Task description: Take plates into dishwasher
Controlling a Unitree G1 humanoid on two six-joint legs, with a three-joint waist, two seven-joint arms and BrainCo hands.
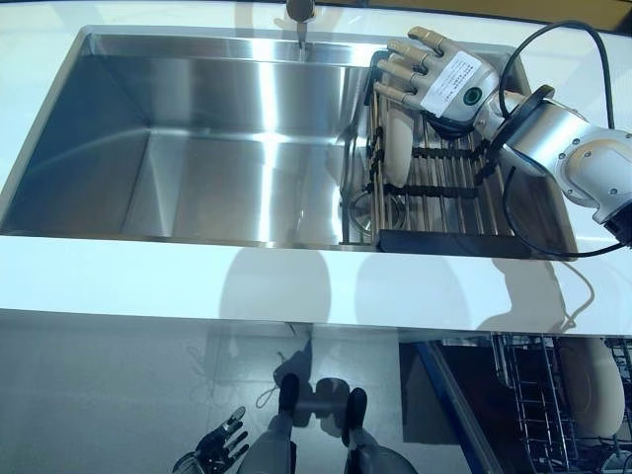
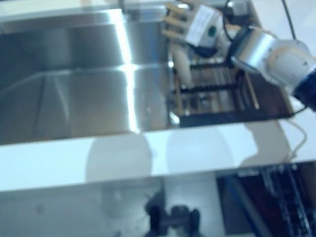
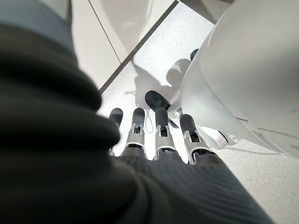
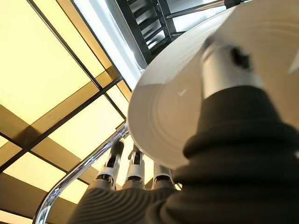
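The left hand [image 1: 219,446] is hanging low at the robot's side, down by the floor [image 3: 261,177] and well below the tabletop [image 1: 148,276], and its wrist view is showing its fingers [image 3: 161,128] lying straight and side by side, holding nothing. Moving rightward, the white tabletop is framing a wide stainless sink [image 1: 197,148], with a faucet [image 1: 299,18] rising at its far rim. At the sink's right end a dark drying rack [image 1: 444,183] is sitting across the basin, and a pale plate [image 1: 397,138] is standing on edge in the rack's left part. The right arm is reaching in from the right side, stretched across the tabletop over the rack, with the right hand [image 1: 434,74] hovering at the plate's top edge, its back turned upward. In its own wrist view the plate [image 4: 173,116] is lying between the thumb [image 4: 226,70], which is in front of the plate's near face, and the fingers [image 4: 135,163], which are passing behind its far face, with the hand still open around the plate's edge. Below the tabletop at the lower right, an open dishwasher rack [image 1: 533,405] is showing, with another plate [image 1: 592,385] already standing in it.
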